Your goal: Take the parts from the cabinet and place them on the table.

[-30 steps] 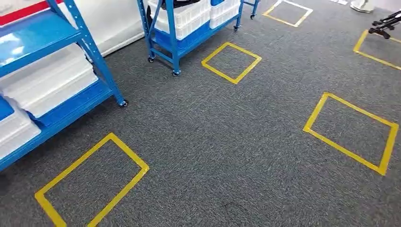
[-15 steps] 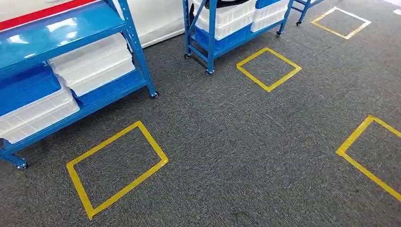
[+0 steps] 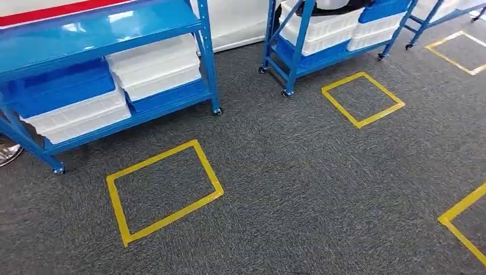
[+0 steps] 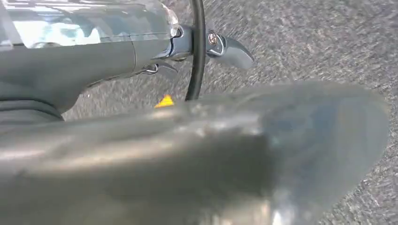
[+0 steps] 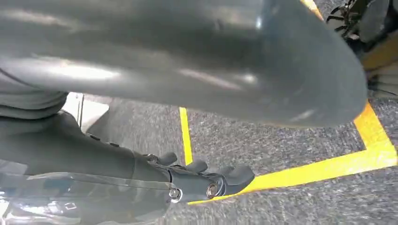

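The cabinet is a blue wheeled rack (image 3: 114, 28) at the upper left of the head view. White bins (image 3: 155, 66) and a blue bin (image 3: 63, 89) are stacked on its lower shelf. I can make out no loose parts in them. My left hand (image 4: 197, 145) hangs over grey carpet with its dark fingers (image 4: 232, 49) stretched out and nothing in it. My right hand (image 5: 197, 70) also hangs above the carpet, its fingers (image 5: 211, 180) slightly bent and holding nothing.
A second blue rack (image 3: 298, 51) with white and blue bins stands further back, right of the first. Yellow tape squares (image 3: 163, 192) mark the grey carpet, one right in front of the near rack. A round metal base (image 3: 8, 153) sits at the left edge.
The whole picture has shifted right, so the camera has turned left. More of the near rack now shows, and the tape square before it sits nearer the middle.
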{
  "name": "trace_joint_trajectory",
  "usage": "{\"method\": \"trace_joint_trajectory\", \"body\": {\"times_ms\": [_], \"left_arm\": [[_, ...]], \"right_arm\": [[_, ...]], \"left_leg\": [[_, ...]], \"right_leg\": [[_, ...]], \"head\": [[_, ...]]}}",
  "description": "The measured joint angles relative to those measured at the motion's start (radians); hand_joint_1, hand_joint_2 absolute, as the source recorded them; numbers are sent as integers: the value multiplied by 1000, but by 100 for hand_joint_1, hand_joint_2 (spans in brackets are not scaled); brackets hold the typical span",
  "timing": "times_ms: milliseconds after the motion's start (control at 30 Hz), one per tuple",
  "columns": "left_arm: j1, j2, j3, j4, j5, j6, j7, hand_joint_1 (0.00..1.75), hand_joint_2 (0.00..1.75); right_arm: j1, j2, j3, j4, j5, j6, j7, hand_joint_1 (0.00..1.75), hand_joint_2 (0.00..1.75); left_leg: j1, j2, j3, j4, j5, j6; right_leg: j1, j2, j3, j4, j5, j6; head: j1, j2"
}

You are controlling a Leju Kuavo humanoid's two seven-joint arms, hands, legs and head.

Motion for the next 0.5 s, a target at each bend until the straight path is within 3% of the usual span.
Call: {"method": "trace_joint_trajectory", "body": {"times_ms": [33, 67, 167, 200, 233, 267, 300, 367, 400, 433, 500], "left_arm": [[0, 0, 0, 0, 0, 0, 0, 0, 0], [-4, 0, 0, 0, 0, 0, 2, 0, 0], [1, 0, 0, 0, 0, 0, 3, 0, 0], [4, 2, 1, 0, 0, 1, 4, 0, 0], [4, 2, 1, 0, 0, 2, 4, 0, 0], [4, 2, 1, 0, 0, 2, 5, 0, 0], [1, 2, 1, 0, 0, 2, 5, 0, 0], [-3, 0, 1, 0, 0, 2, 5, 0, 0], [-1, 0, 1, 0, 0, 2, 5, 0, 0], [1, 0, 1, 0, 0, 2, 5, 0, 0], [3, 1, 2, 0, 0, 2, 5, 0, 0]], "right_arm": [[2, 0, -3, 0, 1, 0, 0, 0, 0], [3, 0, -4, 0, 2, 0, 0, 0, 0], [-3, 0, -5, 0, 2, 0, 1, 0, 0], [-5, 0, -5, 0, 2, 1, 0, 0, 0], [-5, -1, -5, 0, 2, 1, 1, 0, 0], [-1, -2, -6, 0, 3, 1, 0, 0, 0], [3, -4, -6, 0, 3, 1, 1, 0, 0], [5, -10, -7, 0, 3, 1, 1, 0, 0], [4, -14, -8, 0, 3, 1, 1, 0, 0], [3, -17, -8, 0, 3, 1, 1, 0, 0], [1, -18, -8, 0, 5, 2, 1, 0, 0]], "left_leg": [[1, -11, -3, 3, -3, -4], [-4, -21, -9, 15, -8, -13], [4, -53, -20, 4, -2, -33], [3, -57, -19, 7, -4, -40], [2, 6, -23, 28, -18, -42], [1, 48, -47, 76, -53, -44], [1, 65, -84, 149, -94, -48], [6, 74, -160, 305, -157, -54], [7, 77, -172, 329, -152, -56], [7, 79, -157, 302, -126, -56], [6, 94, -75, 148, -42, -52]], "right_leg": [[-4, 43, 26, -74, 28, -2], [-4, 76, 32, -94, 15, -1], [6, 42, 34, -91, 14, -9], [-5, 27, 38, -102, 20, -18], [-4, 12, 42, -109, 22, -24], [-3, -1, 43, -109, 20, -33], [0, -16, 43, -109, 19, -35], [5, -50, 44, -108, 15, -39], [5, -66, 46, -108, 13, -38], [6, -77, 49, -108, 10, -37], [5, -101, 61, -108, 2, -33]], "head": [[0, 0], [0, 0], [0, 0], [0, 0], [0, 0], [0, 0], [-1, 0], [0, 0], [0, 0], [0, 0], [0, 0]]}}
